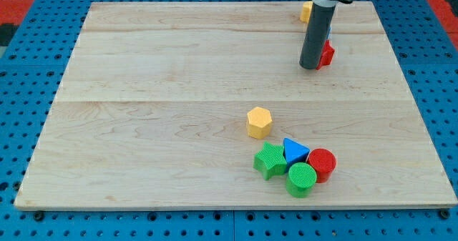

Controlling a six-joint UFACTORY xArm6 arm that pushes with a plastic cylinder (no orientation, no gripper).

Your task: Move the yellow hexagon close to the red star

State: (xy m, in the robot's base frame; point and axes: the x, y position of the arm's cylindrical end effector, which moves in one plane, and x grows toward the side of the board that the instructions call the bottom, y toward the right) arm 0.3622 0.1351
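The yellow hexagon [259, 122] lies on the wooden board right of the middle, a little toward the view's bottom. The red star [327, 53] lies near the view's top right, partly hidden behind my rod. My tip [310, 66] rests on the board right beside the red star, on its left side. The tip is far up and to the right of the yellow hexagon.
A cluster sits below the hexagon: a green star [270, 160], a blue triangle [293, 151], a red cylinder [322, 164] and a green cylinder [301, 179]. Another yellow block [305, 11], partly hidden behind the rod, lies at the board's top edge [215, 3].
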